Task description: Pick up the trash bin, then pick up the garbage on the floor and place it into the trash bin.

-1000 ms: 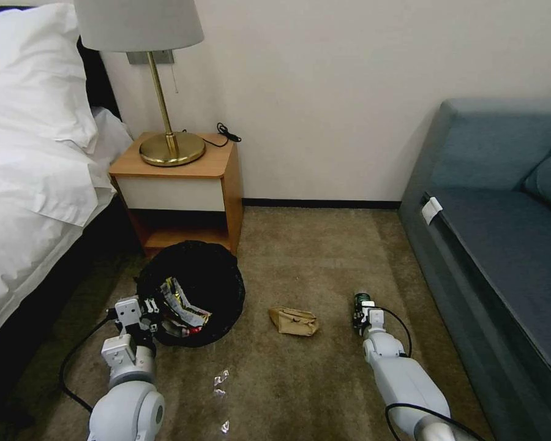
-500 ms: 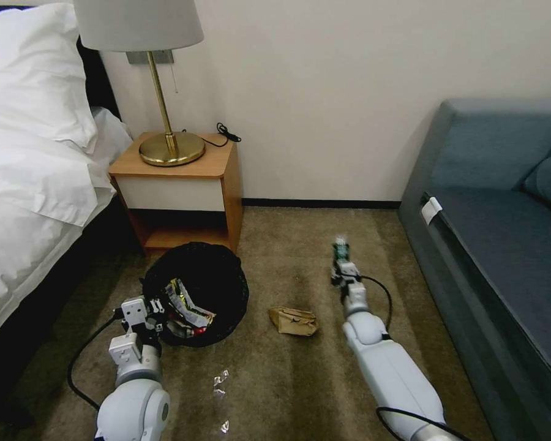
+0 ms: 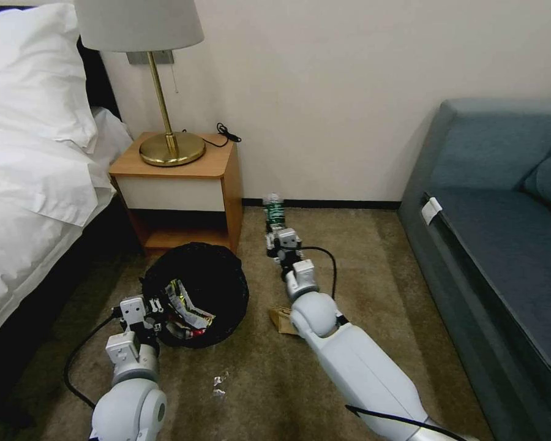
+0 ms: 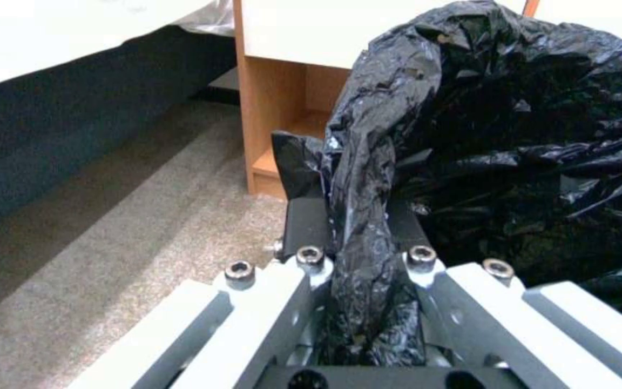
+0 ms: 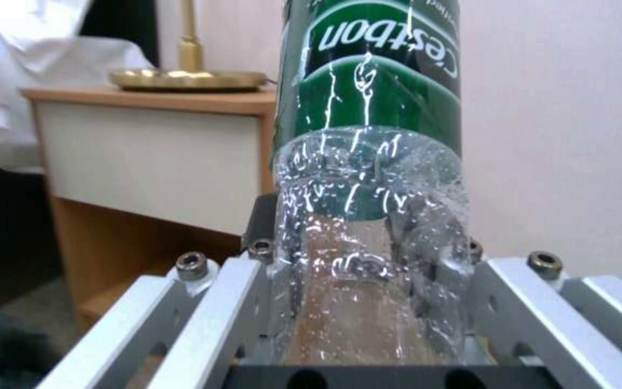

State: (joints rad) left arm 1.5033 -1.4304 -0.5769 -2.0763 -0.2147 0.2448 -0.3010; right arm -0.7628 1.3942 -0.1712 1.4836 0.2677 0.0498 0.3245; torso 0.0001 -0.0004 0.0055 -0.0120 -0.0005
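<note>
black bag rim of trash bin (image 3: 196, 294) pinched by left claw (image 4: 358, 216) | right claw (image 5: 365, 254) pinching bottle (image 5: 369, 162)

A wooden nightstand (image 3: 183, 184) is set against the wall. A brass lamp (image 3: 165, 92) is placed on it. A bed (image 3: 37, 159) and a sofa (image 3: 502, 233) are seen at either side.

Soft, even indoor light, dim under the bed (image 3: 24, 318). Glare streaks the bottle (image 5: 369, 162) (close, slightly blurred). Head-view edges bend.

Black-bagged trash bin (image 3: 205, 288), clear green-labelled bottle (image 3: 274, 211), brown paper bag (image 3: 281, 318) on olive-tan carpet (image 3: 361, 269).
</note>
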